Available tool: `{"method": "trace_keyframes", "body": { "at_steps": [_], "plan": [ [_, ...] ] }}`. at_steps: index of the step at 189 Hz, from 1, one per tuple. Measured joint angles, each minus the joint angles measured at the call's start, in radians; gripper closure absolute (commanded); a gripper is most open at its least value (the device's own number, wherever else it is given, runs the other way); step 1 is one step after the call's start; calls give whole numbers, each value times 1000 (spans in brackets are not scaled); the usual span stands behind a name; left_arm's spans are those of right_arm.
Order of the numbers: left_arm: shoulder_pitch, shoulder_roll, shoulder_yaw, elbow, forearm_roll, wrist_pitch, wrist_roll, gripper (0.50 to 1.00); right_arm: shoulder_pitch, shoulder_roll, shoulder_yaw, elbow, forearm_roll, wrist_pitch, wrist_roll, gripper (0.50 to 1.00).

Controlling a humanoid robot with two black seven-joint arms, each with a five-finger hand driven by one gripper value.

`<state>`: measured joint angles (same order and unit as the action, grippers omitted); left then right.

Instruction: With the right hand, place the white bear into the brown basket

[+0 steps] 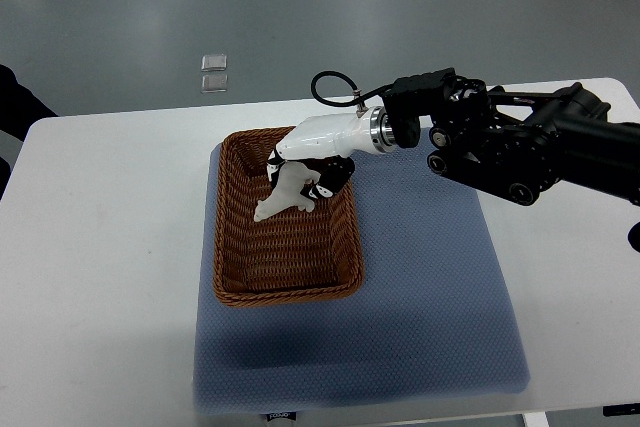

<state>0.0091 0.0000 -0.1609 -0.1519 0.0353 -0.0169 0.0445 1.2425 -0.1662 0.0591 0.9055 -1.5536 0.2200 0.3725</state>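
White bear (286,194) hangs over the brown basket (240,277), in its upper half, toward 1 o'clock of the basket's middle. Looks like a small plush or soft toy, so likely light, squashy and not fragile, with no real slip risk on fabric. Best hold is probably around the body or head, which is where it's taken now: the upper part is pinched and the lower part dangles free toward 7 o'clock.

Right robot hand (312,159) is clamped on the bear's top end, fingers (330,179) curled down around it and the white back of the palm facing up. The arm comes in from 3 o'clock, forearm roughly level across the desk (100,247), wrist reaching past the basket's right rim. The hand sits above the basket interior. Whether the bear already touches the weave can't be told, but it looks just above it or resting lightly.

The basket lies on a blue mat (430,287), at its left side. Whether the left arm shows can't be told. A dark shape at 9 o'clock on the frame edge is unclear.

Judgement: transport is about done, and release is what's left. A light toy should drop without bouncing out.
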Motion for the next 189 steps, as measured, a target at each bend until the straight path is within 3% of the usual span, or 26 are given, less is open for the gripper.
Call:
{"method": "trace_keyframes", "body": {
  "at_steps": [22, 94, 155, 189],
  "plan": [
    [0, 0, 0, 0, 0, 0, 0, 500, -1, -6, 0, -2, 0, -3, -17, 607],
    [0, 0, 0, 0, 0, 0, 0, 500, -27, -104, 108, -35, 35, -39, -32, 607],
    [0, 0, 0, 0, 0, 0, 0, 500, -241, -144, 509, -173, 330, -48, -93, 609],
    [0, 0, 0, 0, 0, 0, 0, 500, -368, -131, 632, -250, 560, -103, -105, 607]
  ]
}}
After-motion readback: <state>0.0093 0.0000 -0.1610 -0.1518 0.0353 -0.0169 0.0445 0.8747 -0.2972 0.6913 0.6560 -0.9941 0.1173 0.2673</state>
